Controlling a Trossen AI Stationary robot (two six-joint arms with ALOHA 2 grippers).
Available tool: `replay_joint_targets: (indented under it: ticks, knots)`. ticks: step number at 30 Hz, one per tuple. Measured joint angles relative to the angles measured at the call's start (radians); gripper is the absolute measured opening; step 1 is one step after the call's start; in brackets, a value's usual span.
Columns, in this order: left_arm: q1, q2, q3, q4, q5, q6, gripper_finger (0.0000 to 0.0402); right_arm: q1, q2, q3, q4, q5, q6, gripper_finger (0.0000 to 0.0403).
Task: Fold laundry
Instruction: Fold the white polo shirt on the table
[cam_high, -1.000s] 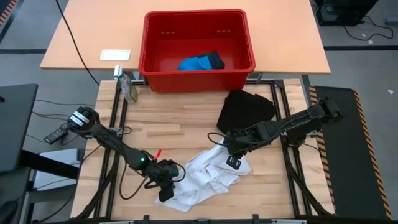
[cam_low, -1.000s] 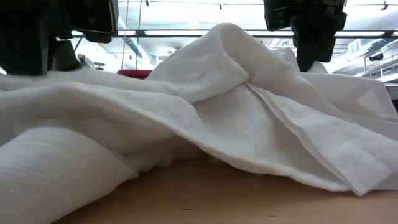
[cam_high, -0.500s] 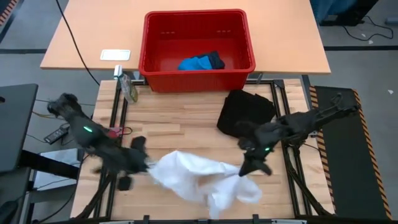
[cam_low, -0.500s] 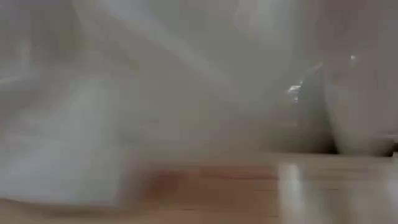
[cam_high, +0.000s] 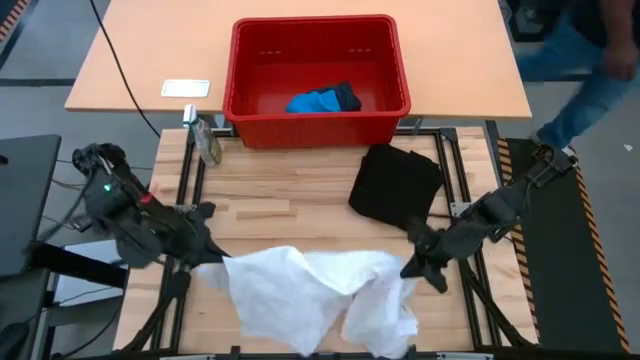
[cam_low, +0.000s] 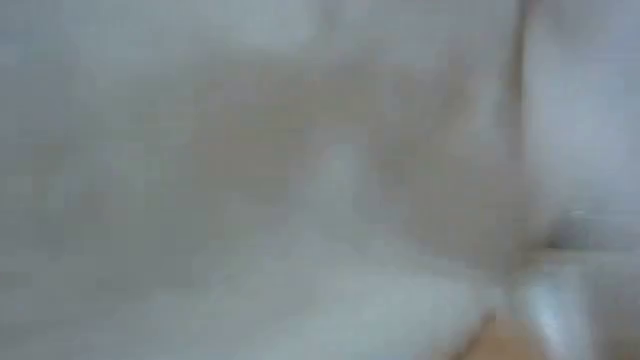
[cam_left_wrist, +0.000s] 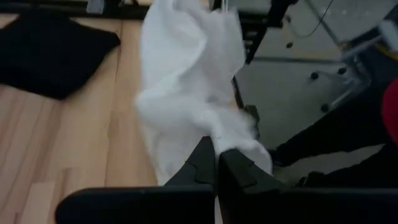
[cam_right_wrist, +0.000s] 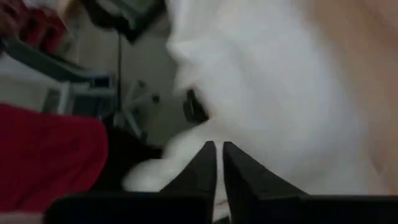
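two claws (cam_high: 207, 252) (cam_high: 413, 262) hold one white garment (cam_high: 310, 295).

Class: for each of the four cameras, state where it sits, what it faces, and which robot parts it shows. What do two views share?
High: overhead, facing down; both arms, white garment, red basket.
Low: table height; white cloth only, no robot part.
Left wrist: on the left arm; left hand pinching the garment.
Right wrist: on the right arm; right hand at the garment.
Shared: all show the white garment.

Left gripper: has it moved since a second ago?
Yes. The left gripper has pulled outward to the table's left edge, dragging the white garment.
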Motion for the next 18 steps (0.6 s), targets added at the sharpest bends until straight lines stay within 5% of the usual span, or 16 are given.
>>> replay_joint_targets:
  ticks: [8, 12, 18]
  knots:
    - [-0.018, 0.047, -0.014, -0.001, -0.008, -0.026, 0.0, 0.023, 0.102, -0.002, -0.057, -0.133, 0.268, 0.0109]
    - [-0.019, 0.047, -0.014, 0.0, -0.072, -0.05, 0.0, 0.064, 0.172, -0.002, -0.05, 0.011, 0.395, 0.0107]
    - [-0.018, 0.046, -0.014, -0.005, -0.119, -0.049, 0.0, 0.164, 0.423, -0.001, 0.161, 0.111, 0.082, 0.0096]
